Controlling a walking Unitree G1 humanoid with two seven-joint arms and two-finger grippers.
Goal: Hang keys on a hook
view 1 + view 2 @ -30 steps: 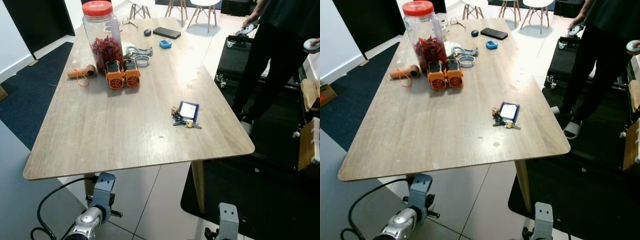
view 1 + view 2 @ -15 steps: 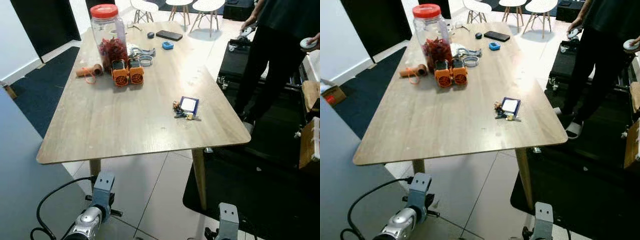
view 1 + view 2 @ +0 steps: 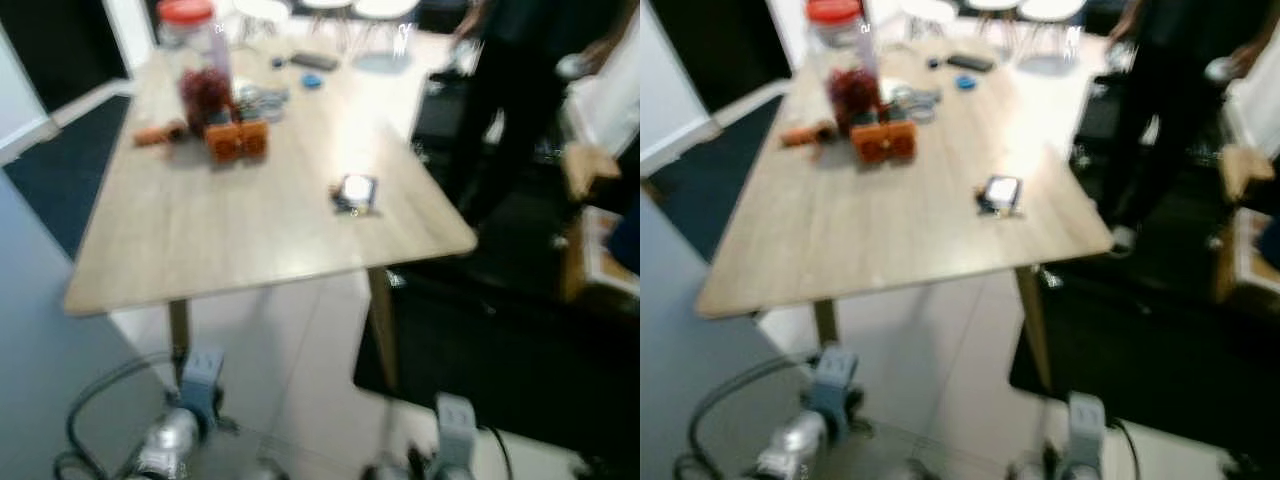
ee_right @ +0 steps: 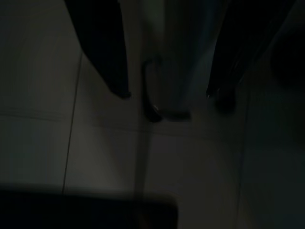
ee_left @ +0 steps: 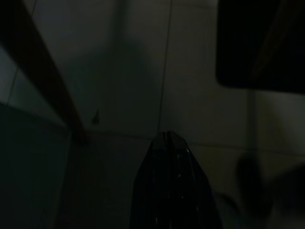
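A bunch of keys with a blue-edged white tag (image 3: 354,192) lies on the wooden table (image 3: 230,230), near its right edge. The eye views are blurred. Both silver arms hang low in front of the table, over the tiled floor. In the dark left wrist view my left gripper (image 5: 167,136) is shut, its fingers pressed together above the tiles. In the right wrist view my right gripper (image 4: 167,94) is open, with nothing between its fingers (image 4: 106,47).
At the table's far end stand a red-lidded jar (image 3: 200,60), two orange blocks (image 3: 236,140), a phone (image 3: 313,61) and small items. A person in dark clothes (image 3: 510,70) stands to the right, beside a black mat (image 3: 500,340). A grey surface (image 3: 50,360) lies left.
The whole picture has shifted and blurred, and the table looks farther off, so the camera has moved. Things on the table kept their places.
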